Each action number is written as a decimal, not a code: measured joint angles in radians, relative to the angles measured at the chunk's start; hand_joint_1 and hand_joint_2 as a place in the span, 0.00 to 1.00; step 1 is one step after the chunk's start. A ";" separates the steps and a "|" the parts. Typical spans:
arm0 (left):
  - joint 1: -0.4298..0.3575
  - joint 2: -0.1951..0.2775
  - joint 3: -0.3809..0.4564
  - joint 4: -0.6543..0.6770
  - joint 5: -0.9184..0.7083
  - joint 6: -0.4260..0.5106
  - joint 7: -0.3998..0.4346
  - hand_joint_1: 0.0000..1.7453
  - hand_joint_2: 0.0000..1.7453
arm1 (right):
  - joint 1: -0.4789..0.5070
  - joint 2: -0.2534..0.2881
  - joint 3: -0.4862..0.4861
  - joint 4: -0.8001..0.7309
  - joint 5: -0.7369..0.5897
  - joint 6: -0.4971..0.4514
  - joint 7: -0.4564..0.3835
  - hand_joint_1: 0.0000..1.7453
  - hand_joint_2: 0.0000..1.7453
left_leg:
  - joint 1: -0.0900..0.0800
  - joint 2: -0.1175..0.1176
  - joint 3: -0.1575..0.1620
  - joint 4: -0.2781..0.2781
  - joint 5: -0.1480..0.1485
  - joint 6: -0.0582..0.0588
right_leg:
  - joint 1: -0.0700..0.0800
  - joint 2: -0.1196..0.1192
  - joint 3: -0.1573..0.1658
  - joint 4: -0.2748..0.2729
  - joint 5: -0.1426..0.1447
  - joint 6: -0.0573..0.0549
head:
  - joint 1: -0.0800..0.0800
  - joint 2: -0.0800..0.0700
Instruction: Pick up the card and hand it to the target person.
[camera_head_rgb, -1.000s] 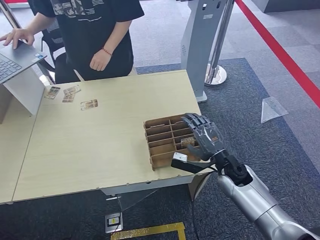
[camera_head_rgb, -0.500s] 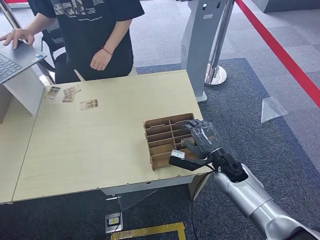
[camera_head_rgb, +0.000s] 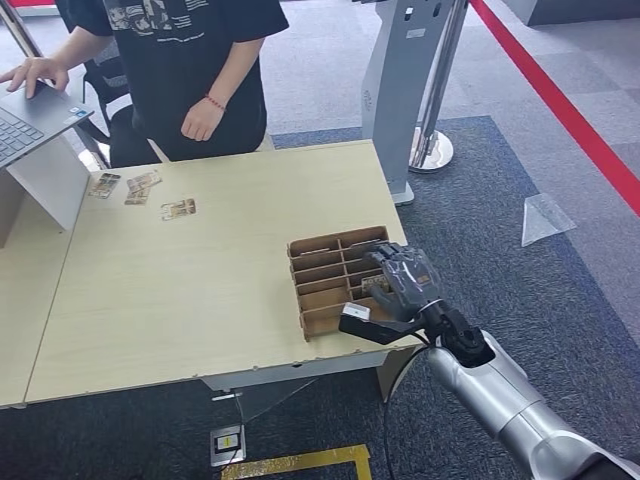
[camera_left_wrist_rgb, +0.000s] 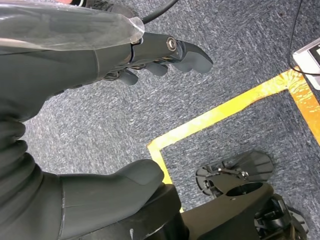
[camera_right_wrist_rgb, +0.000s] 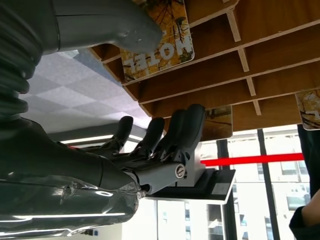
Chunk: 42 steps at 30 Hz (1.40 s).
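Right hand sits over the right end of the brown slotted cardboard card tray, at about 4 o'clock on the light wood counter. Silver right forearm comes in from 5 o'clock. Wrist camera mount juts toward 9 o'clock along the tray's near wall, dark fingers curl down over the slots.

Right wrist view: thumb lies against an autumn-print hotel key card standing in a slot; fingers are bent in on the other side of the divider, just beside a second card of the same print. Card is still seated in the tray. Cannot tell whether the hand has actually pinched it or is only touching, so grip state is unknown.

Left hand hangs over grey-blue carpet with a yellow tape line; fingers loosely extended, thumb apart, holding nothing.

Four more small printed cards lie flat at 10 to 11 o'clock on the counter, well apart from the tray. Person in a black printed T-shirt stands at the far edge at 11 o'clock, one hand on a silver laptop, the other hand just beyond the counter's far edge.
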 joint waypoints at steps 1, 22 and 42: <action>0.000 0.000 0.000 0.000 0.000 0.000 0.000 0.00 1.00 | 0.000 0.000 0.000 0.001 0.000 0.000 0.000 0.42 1.00 | 0.000 0.000 0.000 0.000 0.000 0.000 | 0.000 0.000 0.000 0.000 0.000 0.000 | 0.000 0.000; 0.000 0.000 0.000 0.000 0.006 0.007 -0.005 0.00 1.00 | 0.001 0.000 0.000 0.021 -0.003 0.006 0.002 0.56 1.00 | 0.000 0.000 0.000 0.000 0.000 0.000 | 0.000 0.000 0.000 0.000 0.000 0.000 | 0.000 0.000; 0.001 0.001 0.000 0.000 0.007 0.010 -0.007 0.00 1.00 | 0.002 0.000 0.000 0.021 0.007 0.007 0.011 0.93 1.00 | 0.000 0.000 0.001 0.000 0.000 0.000 | 0.000 0.000 0.000 0.000 0.000 0.000 | 0.000 0.000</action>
